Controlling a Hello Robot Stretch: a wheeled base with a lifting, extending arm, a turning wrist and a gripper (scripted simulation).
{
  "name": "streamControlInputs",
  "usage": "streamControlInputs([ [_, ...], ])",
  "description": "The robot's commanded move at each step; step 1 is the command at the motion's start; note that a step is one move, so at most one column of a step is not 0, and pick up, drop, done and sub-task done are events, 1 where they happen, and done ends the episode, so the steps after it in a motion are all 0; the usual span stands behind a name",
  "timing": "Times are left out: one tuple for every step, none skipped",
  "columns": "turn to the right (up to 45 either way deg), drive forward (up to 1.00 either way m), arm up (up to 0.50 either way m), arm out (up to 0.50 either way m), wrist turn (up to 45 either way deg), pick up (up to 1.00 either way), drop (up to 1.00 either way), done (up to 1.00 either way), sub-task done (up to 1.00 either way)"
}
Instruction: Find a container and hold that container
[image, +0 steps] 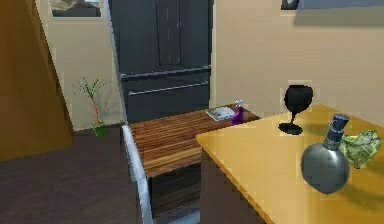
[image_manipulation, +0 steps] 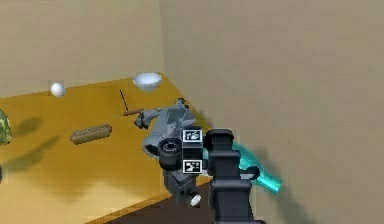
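The gripper (image_manipulation: 157, 130) was out over the orange countertop (image_manipulation: 60, 170), at the end of the dark arm (image_manipulation: 230, 195). How its fingers stood, I could not tell. A grey lumpy shape (image_manipulation: 165, 117) sat right at its far end, so whether it held anything could not be told either. Just to the arm's right, a teal object (image_manipulation: 262, 178) poked out low against the wall.

Farther out from the gripper, close to the wall corner, lay the container: a pale shallow bowl (image_manipulation: 148, 78), and what was inside it could not be made out. Left of the gripper lay a brown loaf-shaped piece (image_manipulation: 92, 133). Beyond that sat a small white ball (image_manipulation: 57, 89), well apart from the bowl, and a green thing (image_manipulation: 3, 125) sat at the left edge.

In the forward view the same counter (image: 255, 175) carried more vessels. There was a black goblet (image: 297, 105), upright, and a round grey flask (image: 326, 165) with a bluish neck, and what either held could not be seen. A green leafy lump (image: 362, 148) lay just beside the flask. Past them were a striped wooden table (image: 170, 140) with a book (image: 221, 113) and a purple item (image: 238, 115), a dark fridge (image: 160, 45) and a potted plant (image: 95, 105).
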Motion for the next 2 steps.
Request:
streamControlInputs([
  [0.0,0.0,0.08,0.0,0.0,0.0,0.0,0.0,0.0],
  [0.0,0.0,0.0,0.0,0.0,0.0,0.0,1.0,0.0],
])
